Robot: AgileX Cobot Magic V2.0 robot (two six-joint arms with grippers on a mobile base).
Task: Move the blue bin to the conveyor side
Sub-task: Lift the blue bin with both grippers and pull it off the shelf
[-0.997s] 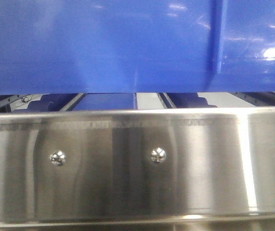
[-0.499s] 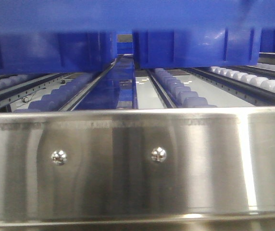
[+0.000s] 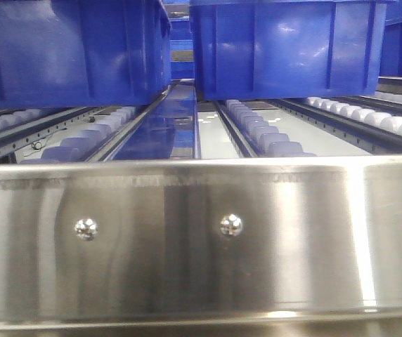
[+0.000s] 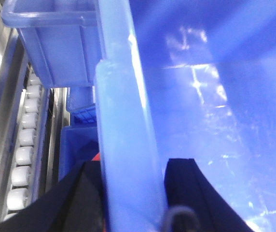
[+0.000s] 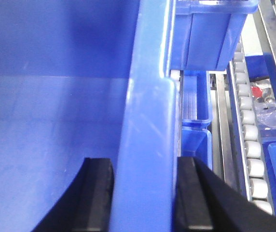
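Stainless roller rack [image 3: 201, 281] fills the front view. Close to both wrists, the blue bin [image 4: 210, 121] sits open side up. The left gripper [image 4: 133, 193] is clamped over one rim and the right gripper [image 5: 145, 193] over another. Its long axis cannot be told. Rollers [image 5: 246, 140] and other bins [image 3: 285, 49] lie beyond.

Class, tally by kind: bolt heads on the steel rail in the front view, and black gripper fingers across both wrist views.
Bolt heads: 2
Left gripper fingers: 2
Right gripper fingers: 2
Total: 6
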